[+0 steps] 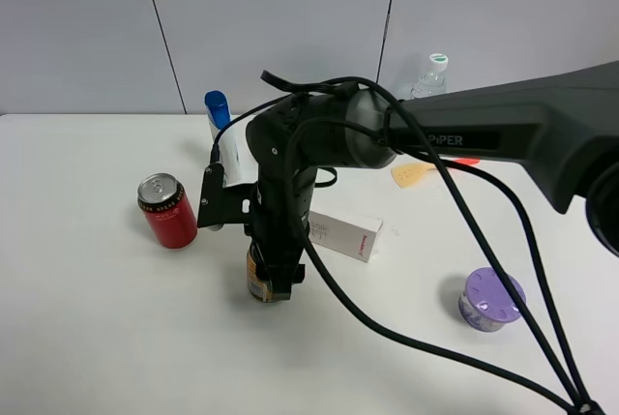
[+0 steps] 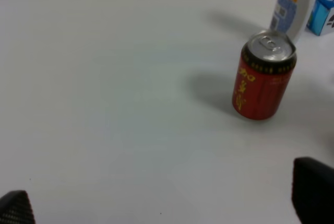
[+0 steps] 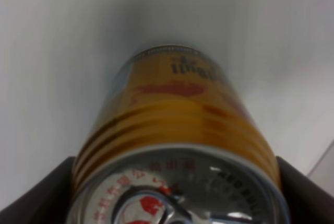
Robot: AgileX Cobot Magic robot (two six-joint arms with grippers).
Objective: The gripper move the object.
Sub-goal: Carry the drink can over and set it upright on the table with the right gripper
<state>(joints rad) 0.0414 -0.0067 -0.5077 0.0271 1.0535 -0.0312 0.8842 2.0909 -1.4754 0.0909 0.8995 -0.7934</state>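
Observation:
The golden-yellow and orange can [image 1: 257, 281] stands on the white table, mostly hidden behind my right gripper [image 1: 277, 284]. That arm reaches across from the right and points straight down over it. In the right wrist view the can [image 3: 177, 125] fills the frame, silver pull-tab top nearest, with a dark finger [image 3: 36, 198] pressed against each side. My right gripper [image 3: 175, 203] is shut on it. My left gripper [image 2: 164, 205] is open and empty over bare table, with both fingertips [image 2: 313, 192] showing at the frame's edges.
A red can [image 1: 166, 210] stands left of the golden one, also in the left wrist view [image 2: 263, 75]. Behind are a white bottle with a blue cap [image 1: 218, 110], a white box [image 1: 345, 234], a water bottle [image 1: 432, 74] and a purple-lidded jar [image 1: 491, 299].

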